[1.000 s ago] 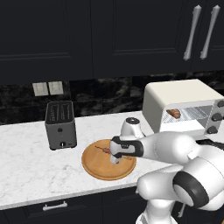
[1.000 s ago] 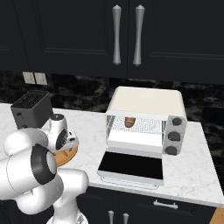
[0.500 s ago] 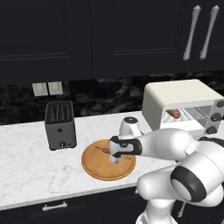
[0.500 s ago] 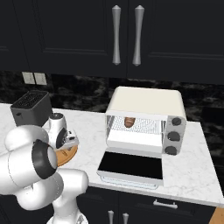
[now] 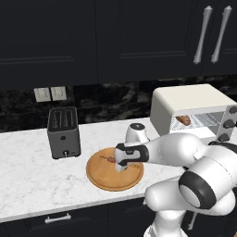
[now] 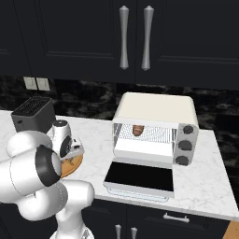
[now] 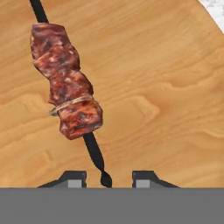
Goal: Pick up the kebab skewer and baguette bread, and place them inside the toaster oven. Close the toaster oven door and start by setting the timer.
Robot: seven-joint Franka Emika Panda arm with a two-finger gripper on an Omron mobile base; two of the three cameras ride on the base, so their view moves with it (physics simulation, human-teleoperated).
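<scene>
Skewer: kebab skewer (image 7: 68, 94), a thin dark stick threaded with reddish-brown meat chunks, lies flat just ahead of the gripper (image 7: 107, 178), its bare end reaching back between the two dark fingertips.
Grip state: the jaws are seen narrowed to either side of the stick's bare end; whether they are fully clamped on it cannot be told, since contact is hidden at the picture's lower edge.
Support: the round wooden plate (image 7: 166, 87) lies directly under the fingertips, and the skewer rests on it.
Step judged: grasping the skewer, the first half of the second loading.
Doing it well: the stick is best pinched on the bare end, clear of the meat; the squeeze should be completed before any lift, and the lift taken straight up so the chunks are not dragged across the wood.
Risk: a hold so near the end may let the heavier meat end droop or swivel.
Loaf: golden-brown oblong baguette bread (image 5: 183, 120) is already seen inside the oven, well off to the gripper's right.
Oven: cream-white boxy toaster oven (image 6: 156, 108) stands with its dark glass toaster oven door (image 6: 139, 177) folded down flat, so entry is free.
Bystander: a dark grey slot toaster (image 5: 63, 132) stands beyond the plate on the other side.
</scene>
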